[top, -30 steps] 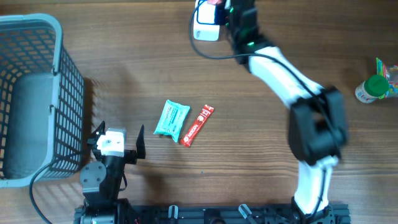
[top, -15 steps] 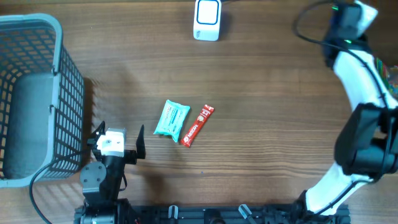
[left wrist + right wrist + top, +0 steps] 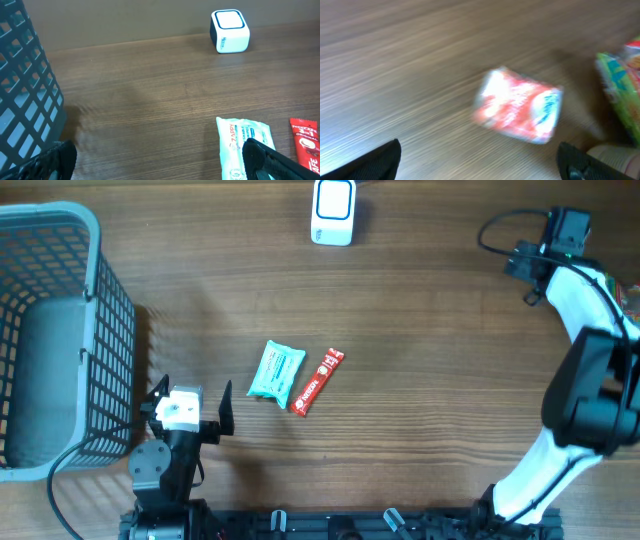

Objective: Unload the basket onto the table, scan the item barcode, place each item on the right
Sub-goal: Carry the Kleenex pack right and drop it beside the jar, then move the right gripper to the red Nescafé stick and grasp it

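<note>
change, right gripper (image 3: 479, 169): a second ago I had it clenched up over the scanner (image 3: 333, 212). Now it has swung to the far right edge of the table (image 3: 420, 300), and the scanner shows whole.
change, rest: left gripper (image 3: 160, 167), basket (image 3: 50, 218) and both mid-table packs are where they were.
right gripper state: released. Fingertips sit wide apart at the bottom corners of my wrist view, with only bare wood between them.
left gripper state: released too, holding nothing, parked near the front edge beside the basket.
item: the red-and-white packet (image 3: 517, 111) lies flat on the wood ahead of the right fingers, just beside a green pack (image 3: 619, 92) (badly blurred, and I can't pick it out in the overhead).
writing, wipes: the teal pack (image 3: 245, 145) reads "ZAPPY" in orange.
writing, sachet: the red sachet (image 3: 306, 145) shows "3in1", then "AFE" lower down, cut off by the frame edge.
writing, scanner: small dark mark on the front face, too small to read.
writing, item: can't read it, all blur.
layout: teal pack and red sachet lie just beside each other mid-table. The scanner is well apart from them at the far edge.
</note>
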You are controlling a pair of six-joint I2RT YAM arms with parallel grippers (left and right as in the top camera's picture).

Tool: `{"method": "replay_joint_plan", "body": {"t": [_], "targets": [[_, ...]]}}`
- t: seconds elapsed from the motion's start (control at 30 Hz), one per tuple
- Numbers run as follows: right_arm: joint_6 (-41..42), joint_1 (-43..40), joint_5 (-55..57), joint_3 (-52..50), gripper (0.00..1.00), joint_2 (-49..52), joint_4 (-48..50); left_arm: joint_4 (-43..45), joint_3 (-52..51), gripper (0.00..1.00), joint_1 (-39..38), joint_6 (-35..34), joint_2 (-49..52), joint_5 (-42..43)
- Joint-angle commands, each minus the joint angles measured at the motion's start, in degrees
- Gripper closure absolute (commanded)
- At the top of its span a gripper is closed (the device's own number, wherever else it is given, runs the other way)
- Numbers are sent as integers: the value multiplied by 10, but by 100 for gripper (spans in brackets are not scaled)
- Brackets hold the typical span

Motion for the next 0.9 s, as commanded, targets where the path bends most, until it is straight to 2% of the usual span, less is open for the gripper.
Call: {"method": "replay_joint_plan", "body": {"t": [0.0,0.2,0.27,0.33,0.4,0.47,0.5,0.57,0.6,0.7,0.73,0.87], "targets": [[50,64,-190,18,0,-123,-67,2,-3,0,-3,7,-3,5],[195,199,-389,18,0,-174,-210,2,-3,0,-3,7,-3,5],[244,241,-396,17,0,-165,-247,2,-3,0,-3,7,-3,5],[296,305,-391,17,12,-146,-280,2,-3,0,-3,7,-3,5],[330,352,-390,17,0,-126,-294,2,-3,0,-3,7,-3,5],[358,394,-385,17,0,-103,-295,2,-3,0,-3,7,-3,5],[405,424,-362,17,0,-83,-294,2,-3,0,-3,7,-3,5],[472,454,-341,17,31,-57,-298,2,-3,0,-3,7,-3,5],[529,477,-320,17,37,-34,-299,2,-3,0,-3,7,-3,5],[609,499,-265,17,40,-2,-313,2,-3,0,-3,7,-3,5],[644,503,-247,17,44,14,-323,2,-3,0,-3,7,-3,5],[674,503,-265,17,47,56,-326,2,-3,0,-3,7,-3,5]]}}
